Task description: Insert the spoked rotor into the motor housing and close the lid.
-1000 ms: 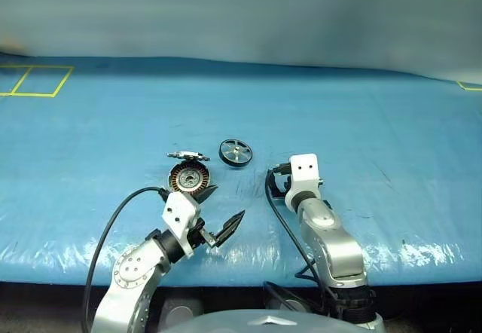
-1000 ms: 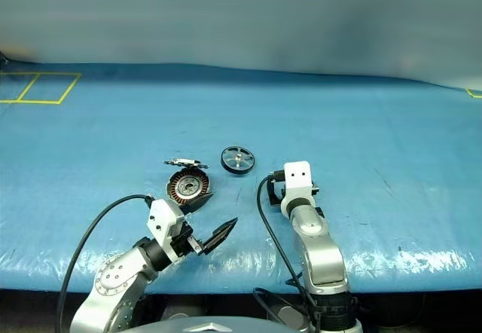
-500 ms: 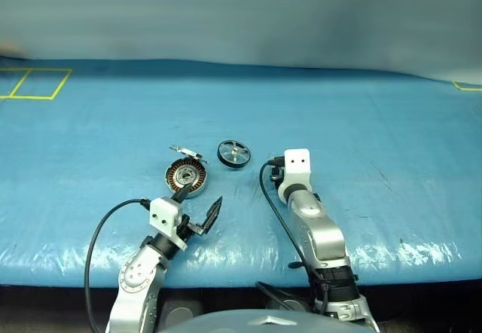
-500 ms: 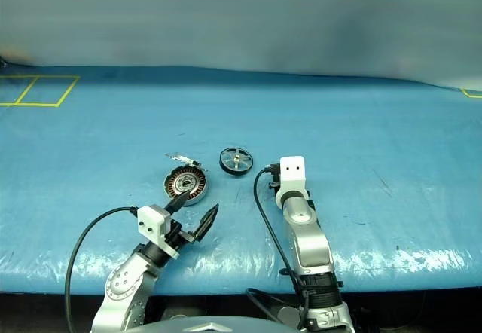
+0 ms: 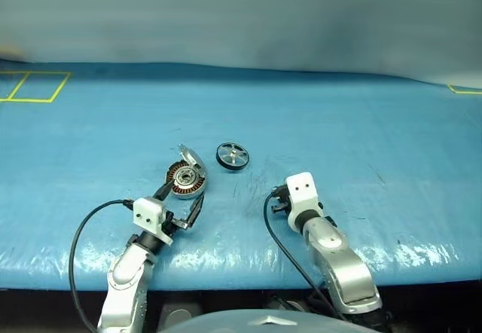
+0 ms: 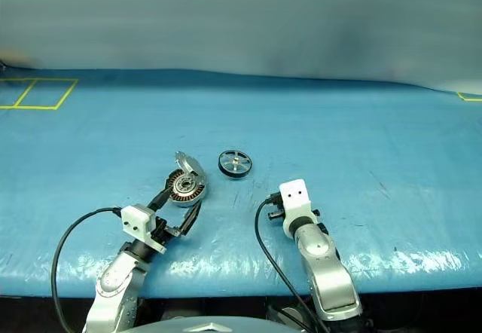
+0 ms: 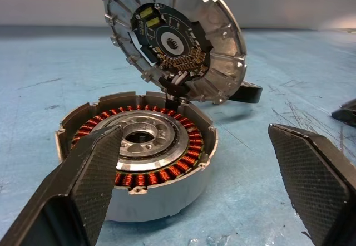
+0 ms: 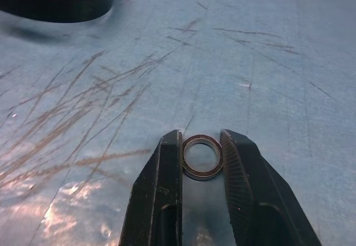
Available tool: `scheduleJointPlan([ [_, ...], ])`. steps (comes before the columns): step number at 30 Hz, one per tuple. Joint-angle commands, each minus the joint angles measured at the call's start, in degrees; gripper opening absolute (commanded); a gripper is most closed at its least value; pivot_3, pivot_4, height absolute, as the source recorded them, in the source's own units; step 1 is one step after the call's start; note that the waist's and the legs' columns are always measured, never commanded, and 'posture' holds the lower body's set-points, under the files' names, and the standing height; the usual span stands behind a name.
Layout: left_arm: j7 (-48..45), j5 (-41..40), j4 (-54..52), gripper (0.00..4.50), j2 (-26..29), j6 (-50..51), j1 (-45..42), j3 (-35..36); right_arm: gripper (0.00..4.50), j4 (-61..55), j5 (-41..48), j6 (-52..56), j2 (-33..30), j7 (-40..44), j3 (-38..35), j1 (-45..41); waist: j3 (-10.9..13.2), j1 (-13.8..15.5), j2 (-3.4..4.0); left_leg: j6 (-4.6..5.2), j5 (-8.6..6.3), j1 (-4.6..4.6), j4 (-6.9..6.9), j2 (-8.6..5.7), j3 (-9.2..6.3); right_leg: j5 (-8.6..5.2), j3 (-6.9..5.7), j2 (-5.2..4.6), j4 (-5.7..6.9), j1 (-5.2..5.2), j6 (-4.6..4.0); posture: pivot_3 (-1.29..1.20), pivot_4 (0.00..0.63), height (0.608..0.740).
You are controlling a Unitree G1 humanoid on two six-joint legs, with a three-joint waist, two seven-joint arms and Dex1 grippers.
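The left pincer [image 7: 194, 185] stands wide apart around the housing [image 7: 139, 162], lid [image 7: 175, 40] propped upright. The right pincer [image 8: 201, 151] clamps a small ring [image 8: 202, 157]; the rotor [image 5: 233, 156] lies farther off.

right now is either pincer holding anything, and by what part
The right pincer pinches a small metal ring across its outer rim. The left pincer is open, holding nothing, near the motor housing.
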Motion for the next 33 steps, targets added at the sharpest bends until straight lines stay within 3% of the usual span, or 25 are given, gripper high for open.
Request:
scheduleJointPlan([
  [1, -1.2, -2.5, 2.1, 4.50, 1.2, -2.9, -1.9, 2.7, 0.65, -2.7, 2.4, 1.2, -2.0, 5.4, 2.5, -0.6, 0.0, 0.0, -0.02, 0.00, 0.00, 0.00, 0.00, 0.00, 0.00, 0.00, 0.00, 0.00, 0.00, -0.01, 0.00, 0.00, 0.150, 0.740],
  [5, -2.1, -6.9, -14.0, 4.50, 4.5, -1.5, 11.8, 6.4, 0.65, -7.2, 6.4, 2.2, -5.4, 12.5, 4.8, -1.9, 0.1, -0.9, -0.19, -0.11, -0.10, -0.20, -0.11, 0.17, 0.18, -0.03, 0.04, 0.02, -0.05, 0.02, -0.07, 0.00, 0.150, 0.740],
  [10, -3.1, -11.5, -14.6, 4.50, 8.7, 2.7, 13.2, 10.8, 0.65, -9.6, 8.9, 2.9, -7.1, 16.0, 6.6, -4.4, 0.6, 0.8, 0.09, -0.06, -0.24, -0.25, -0.09, 0.11, 0.03, -0.27, -0.07, 0.04, -0.05, -0.26, -0.11, 0.00, 0.150, 0.740],
  [19, 5.8, -9.5, -11.7, 4.50, 8.4, 9.1, 5.0, 15.0, 0.65, -11.4, 10.9, 3.3, -7.4, 17.3, 9.3, -5.4, 0.8, 0.7, -0.29, -0.11, -0.28, -0.27, -0.09, 0.08, 0.10, -0.25, -0.04, 0.00, -0.12, -0.03, -0.09, 0.00, 0.150, 0.740],
  [33, 15.2, 0.0, 2.3, 4.50, 5.4, 13.0, -9.4, 12.2, 0.65, -13.5, 14.1, 2.5, -7.4, 18.3, 10.1, -5.8, 0.8, 0.5, -0.31, -0.13, -0.27, -0.25, -0.02, 0.06, 0.06, -0.17, -0.05, 0.04, -0.11, 0.09, 0.05, 0.00, 0.150, 0.740],
])
